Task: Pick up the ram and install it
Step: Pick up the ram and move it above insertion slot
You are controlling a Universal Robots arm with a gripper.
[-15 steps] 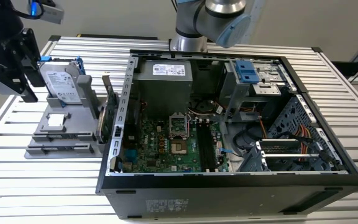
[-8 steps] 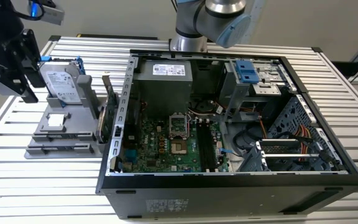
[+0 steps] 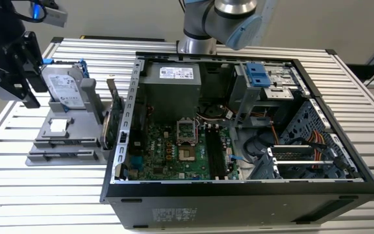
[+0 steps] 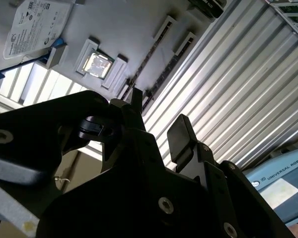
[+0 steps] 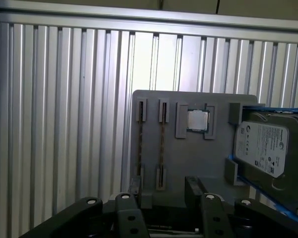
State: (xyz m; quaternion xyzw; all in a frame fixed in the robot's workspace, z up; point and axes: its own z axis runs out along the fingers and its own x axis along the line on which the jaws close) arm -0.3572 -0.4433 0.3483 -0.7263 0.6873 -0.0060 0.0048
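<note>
End effector (image 5: 164,183) released, empty, near holder (image 5: 188,163) edge; ram (image 5: 162,146) seated in holder slot.

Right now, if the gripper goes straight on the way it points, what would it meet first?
Most likely the ram standing on edge in the gray holder: the open gripper lines up with that stick. Depth is unclear.

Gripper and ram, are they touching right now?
Apart. In the first wrist view the open gripper hangs well above the holder; the ram stands on edge in its slot there, far beyond the fingers.
</note>
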